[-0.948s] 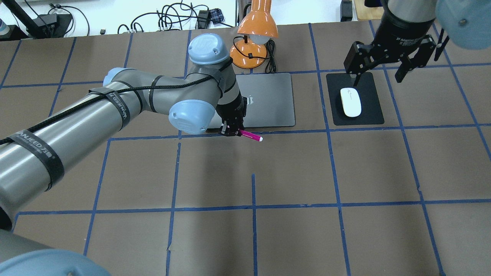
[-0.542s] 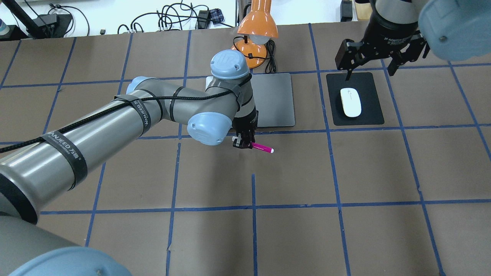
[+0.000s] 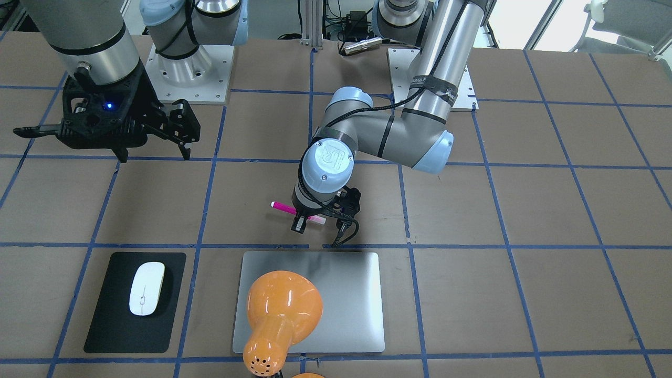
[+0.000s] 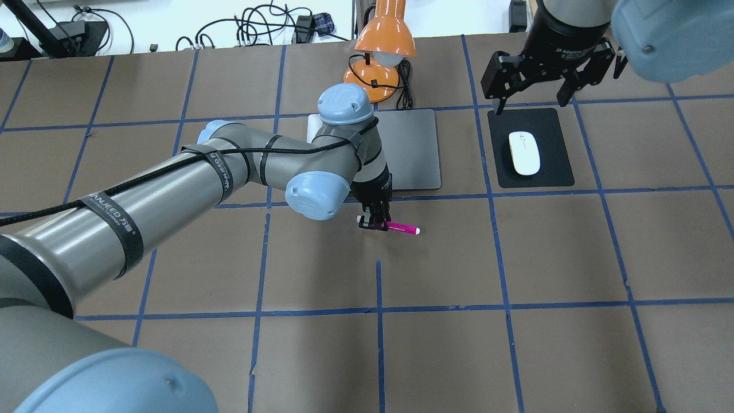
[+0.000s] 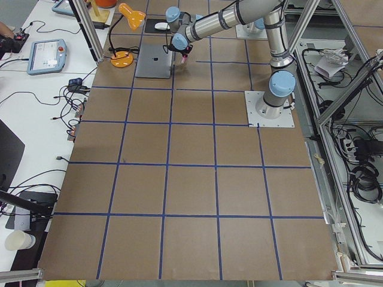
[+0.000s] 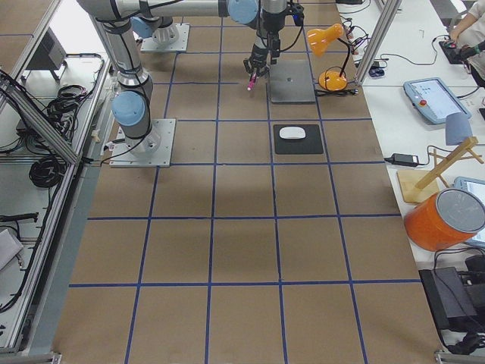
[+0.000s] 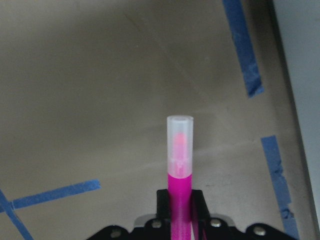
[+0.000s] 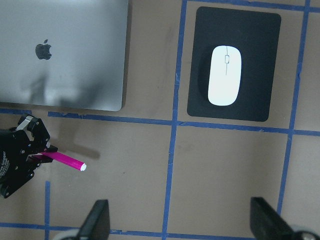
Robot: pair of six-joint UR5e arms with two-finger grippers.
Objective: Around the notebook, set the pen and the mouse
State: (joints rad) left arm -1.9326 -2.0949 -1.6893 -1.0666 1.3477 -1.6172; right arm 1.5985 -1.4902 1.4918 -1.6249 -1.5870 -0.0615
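The left gripper (image 4: 374,223) clamps the pen (image 4: 403,229) by its coloured barrel, shaft sticking level from the fingers toward the robot's right, the notebook (image 4: 413,149) just beyond them, while the right gripper (image 4: 532,103) hangs spread-fingered, apart from the mouse (image 4: 524,153) below.

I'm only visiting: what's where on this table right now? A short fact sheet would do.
Pen: pinched in the left gripper, just off the robot-side edge of the notebook
Mouse: lying on a black mat, apart from the notebook
Notebook: closed, flat, under an orange lamp
Right gripper: open, empty, raised near the mat
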